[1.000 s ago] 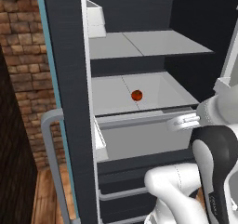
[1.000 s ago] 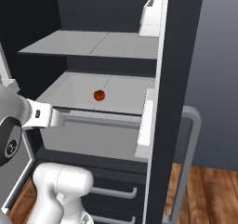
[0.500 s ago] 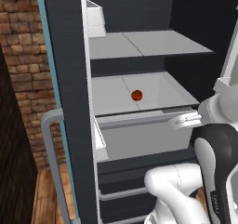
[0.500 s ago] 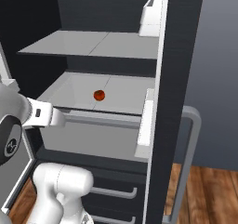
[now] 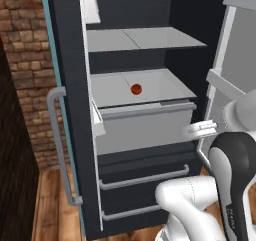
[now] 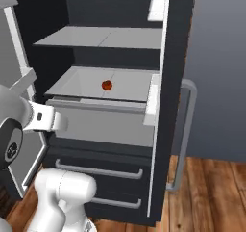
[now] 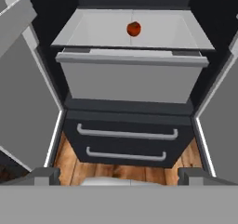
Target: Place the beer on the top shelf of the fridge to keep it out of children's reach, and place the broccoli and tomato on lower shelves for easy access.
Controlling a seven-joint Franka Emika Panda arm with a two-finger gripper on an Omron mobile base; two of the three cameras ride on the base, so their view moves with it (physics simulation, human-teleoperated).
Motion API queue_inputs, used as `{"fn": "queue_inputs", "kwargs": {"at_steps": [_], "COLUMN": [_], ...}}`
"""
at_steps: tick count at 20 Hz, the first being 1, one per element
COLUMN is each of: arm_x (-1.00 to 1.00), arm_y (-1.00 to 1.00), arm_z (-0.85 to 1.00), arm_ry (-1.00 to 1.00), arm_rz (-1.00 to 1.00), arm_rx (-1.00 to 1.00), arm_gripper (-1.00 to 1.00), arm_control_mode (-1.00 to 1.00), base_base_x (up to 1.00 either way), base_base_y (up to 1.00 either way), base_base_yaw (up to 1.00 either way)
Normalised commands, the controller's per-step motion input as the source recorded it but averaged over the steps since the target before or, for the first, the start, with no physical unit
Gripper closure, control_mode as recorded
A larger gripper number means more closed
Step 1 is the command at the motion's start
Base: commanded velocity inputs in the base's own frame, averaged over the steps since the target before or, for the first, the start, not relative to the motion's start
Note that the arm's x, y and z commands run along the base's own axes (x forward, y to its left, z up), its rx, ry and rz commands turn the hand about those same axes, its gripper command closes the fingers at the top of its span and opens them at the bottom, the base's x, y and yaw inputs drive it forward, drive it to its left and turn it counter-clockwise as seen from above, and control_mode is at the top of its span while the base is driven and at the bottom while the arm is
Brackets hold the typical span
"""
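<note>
The fridge [image 5: 70, 60] is a tall, matte charcoal cabinet standing open, with flat, smooth grey shelves [image 5: 145, 37], a boxy pale grey drawer [image 5: 145, 127] beneath them and two curved grey bar handles [image 5: 145, 177] on the dark lower front. The tomato [image 5: 135, 89], a small glossy red-orange ball, sits alone near the middle of the lower shelf [image 5: 165, 87], just above the drawer. A plank wood floor [image 6: 206, 192] runs under the cabinet, and a rough brick wall [image 5: 22, 60] stands beside it in the left base view.

The tool [image 7: 119, 175] hangs in front of the drawer, well apart from the tomato; its two dark finger tips [image 7: 39, 175] stand wide at the bottom corners of the hand view, with nothing between them.

Compared with a second ago, the tomato lies in the same spot on the shelf, and the white hand has drawn slightly back from the drawer front.

The hand view looks straight into the cabinet and shows both open doors flanking the drawer. The right base view adds the tall bar handle [image 6: 185, 130] on the door's outer face and a white door bin [image 6: 158, 5] up high.
</note>
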Motion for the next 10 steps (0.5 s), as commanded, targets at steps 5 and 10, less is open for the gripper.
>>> {"fn": "queue_inputs", "kwargs": {"at_steps": [5,10], "arm_x": [0.0,0.0], "arm_y": [0.0,0.0], "arm_z": [0.0,0.0], "arm_ry": [0.0,0.0], "arm_rz": [0.0,0.0], "arm_rx": [0.0,0.0], "arm_gripper": [-1.0,-1.0], "arm_control_mode": [1.0,1.0], "base_base_x": [-1.0,-0.6], "base_base_y": [-0.16,-0.45], "base_base_yaw": [-0.09,-0.22]}}
